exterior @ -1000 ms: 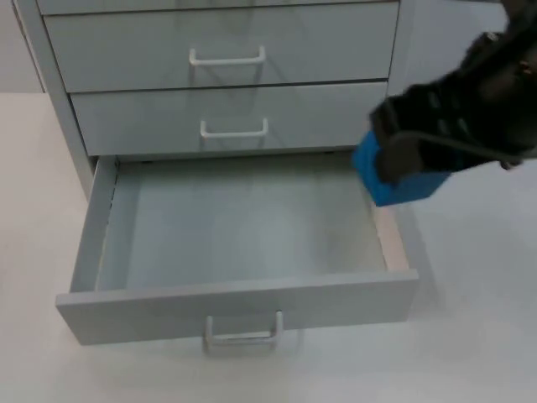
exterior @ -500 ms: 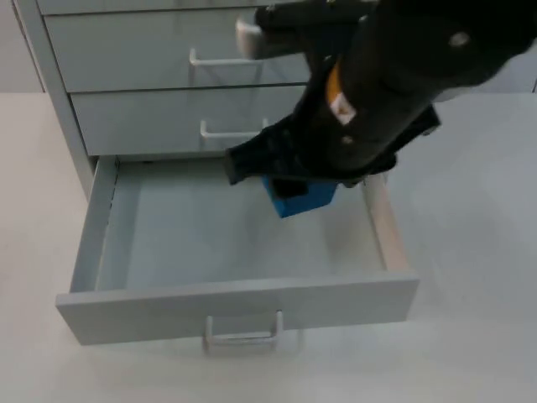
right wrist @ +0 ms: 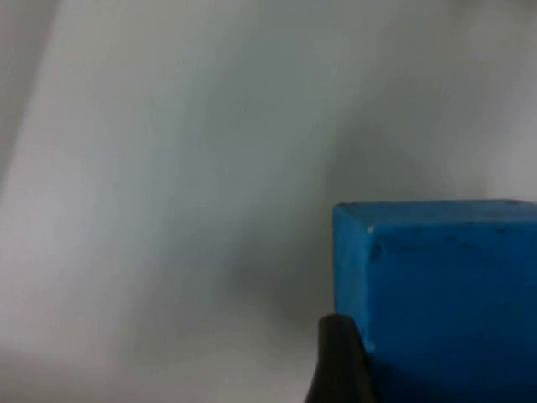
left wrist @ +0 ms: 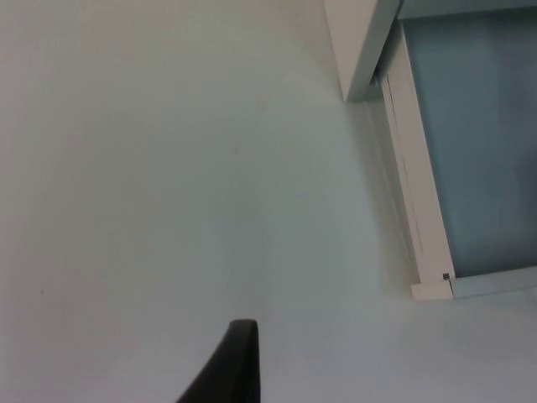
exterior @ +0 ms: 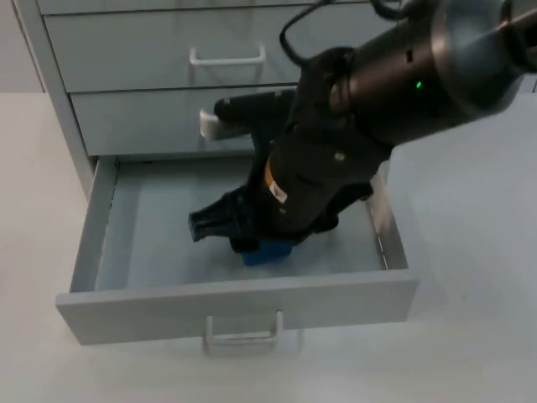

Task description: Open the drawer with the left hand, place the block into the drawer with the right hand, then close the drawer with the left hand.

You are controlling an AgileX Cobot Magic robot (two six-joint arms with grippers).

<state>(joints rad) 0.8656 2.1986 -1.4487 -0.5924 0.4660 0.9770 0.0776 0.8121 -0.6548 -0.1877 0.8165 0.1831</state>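
Note:
The bottom drawer (exterior: 235, 302) of the grey cabinet stands pulled out. My right arm reaches down into it, and my right gripper (exterior: 262, 245) is shut on the blue block (exterior: 270, 253), low over the drawer floor near its front middle. The arm hides most of the block from above. In the right wrist view the blue block (right wrist: 445, 285) sits close against a black fingertip (right wrist: 336, 361), with the pale drawer floor behind it. My left gripper (left wrist: 233, 369) waits over the white table, beside the drawer's side wall (left wrist: 424, 218).
Two shut drawers with white handles (exterior: 226, 59) stand above the open one. The open drawer's handle (exterior: 243, 332) faces the table's front. White table top (exterior: 470, 336) lies to both sides of the cabinet. The cabinet's corner (left wrist: 357, 42) is near the left arm.
My right arm has swung left from beside the cabinet and come down into the drawer with the blue block. The drawer has not moved.

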